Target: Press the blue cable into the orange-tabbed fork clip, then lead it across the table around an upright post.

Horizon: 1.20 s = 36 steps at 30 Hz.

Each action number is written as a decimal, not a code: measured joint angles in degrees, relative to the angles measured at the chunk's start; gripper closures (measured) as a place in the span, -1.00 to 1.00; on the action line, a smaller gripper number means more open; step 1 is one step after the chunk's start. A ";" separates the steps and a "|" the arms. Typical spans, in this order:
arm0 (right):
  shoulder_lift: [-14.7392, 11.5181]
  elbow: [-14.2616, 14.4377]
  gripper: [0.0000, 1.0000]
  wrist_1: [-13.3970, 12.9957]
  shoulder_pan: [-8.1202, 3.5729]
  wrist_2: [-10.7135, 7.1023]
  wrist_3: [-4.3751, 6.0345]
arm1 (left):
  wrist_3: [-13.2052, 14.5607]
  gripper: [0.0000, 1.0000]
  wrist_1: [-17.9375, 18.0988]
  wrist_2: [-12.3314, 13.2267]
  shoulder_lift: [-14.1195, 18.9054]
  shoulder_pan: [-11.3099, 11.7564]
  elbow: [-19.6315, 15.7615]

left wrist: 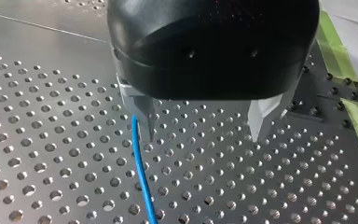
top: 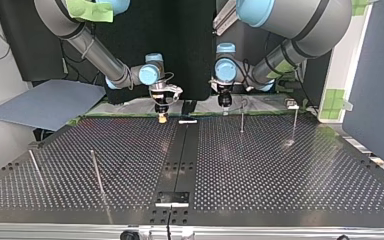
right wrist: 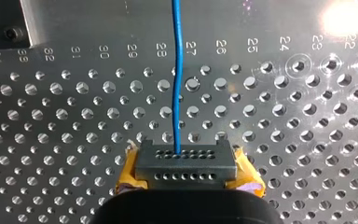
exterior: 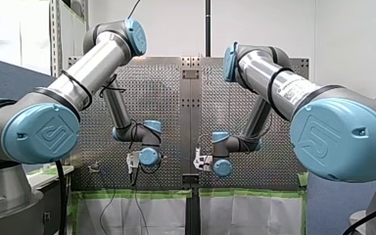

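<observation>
Jaws on our right gripper [right wrist: 185, 164] are clamped on the block at the end of the blue cable [right wrist: 177, 88], which runs straight ahead over the perforated table [right wrist: 307, 140]. On our left gripper [left wrist: 205, 135] they're wide apart, with the cable beside one finger [left wrist: 144, 119], ungripped.

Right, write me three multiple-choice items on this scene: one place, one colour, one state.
1. In the right wrist view, the thin blue cable ends: A) in the dark grey perforated connector block; B) on a post; C) under tape.
2. My right gripper's pads are: A) white; B) yellow; C) green.
3. My left gripper's metal fingers are: A) shut on the cable; B) shut on a post; C) open.
Key: 1 A, it enters the block's holes; 2 B, yellow flanks the block; 3 C, perforated table shows between them.
</observation>
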 joint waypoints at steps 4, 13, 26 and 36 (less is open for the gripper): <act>0.00 -0.01 1.00 -0.05 -0.13 0.00 0.00 | 1.55 -1.00 -1.84 -0.18 -0.01 -0.65 -0.97; 0.03 -0.02 1.00 -0.24 -0.20 0.00 0.00 | 2.54 -1.00 -0.17 0.43 -0.02 -1.95 -5.59; 0.12 0.00 1.00 0.00 -0.15 0.00 0.00 | 1.75 -1.00 1.17 0.04 0.12 -2.24 -6.71; 0.14 0.01 1.00 0.01 -0.18 0.00 0.00 | 1.41 -1.00 1.82 -2.07 3.16 -2.26 -6.75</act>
